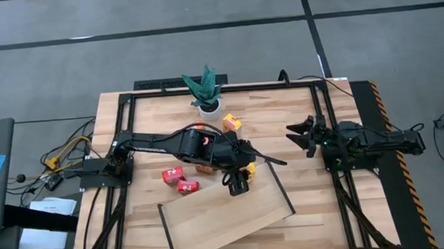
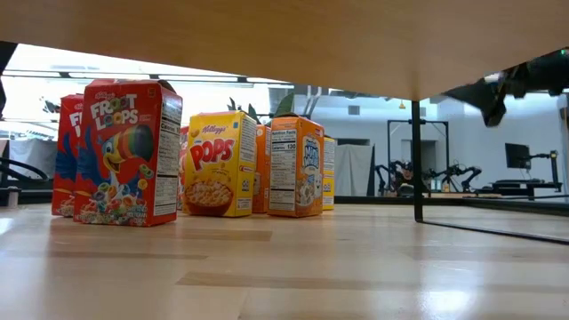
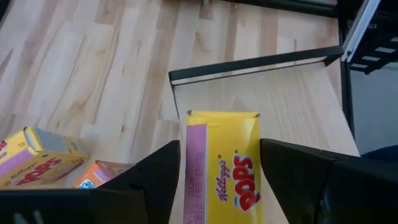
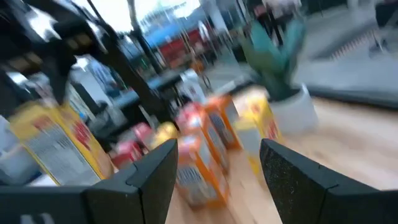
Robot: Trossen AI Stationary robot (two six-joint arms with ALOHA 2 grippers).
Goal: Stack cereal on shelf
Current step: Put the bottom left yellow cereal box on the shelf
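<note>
My left gripper (image 1: 239,184) reaches to the table's middle, at the far edge of the shelf (image 1: 228,217), a light-wood board with black end rails. It is shut on a yellow Pops cereal box (image 3: 224,155). Two red boxes (image 1: 177,180) stand left of it, an orange one (image 1: 204,168) beside the arm, and another (image 1: 231,122) near the plant. In the low view the boxes (image 2: 220,164) stand upright in a row on the tabletop. My right gripper (image 1: 304,135) hangs open in the air at the table's right side, away from every box. My left gripper pinches the yellow Pops box by its two long side edges (image 3: 189,162), one finger (image 3: 155,180) on each side. The box lies along the fingers, its printed face up and its free end (image 3: 222,115) sticking out toward the shelf's rail. Whether its underside rests on anything does not show.
A potted green plant (image 1: 207,91) stands at the table's far edge. The shelf's black rail (image 3: 249,65) lies just beyond the held box, and one of its black legs (image 2: 415,160) stands on the tabletop. Bare slatted tabletop (image 1: 303,181) lies between the shelf and the right arm.
</note>
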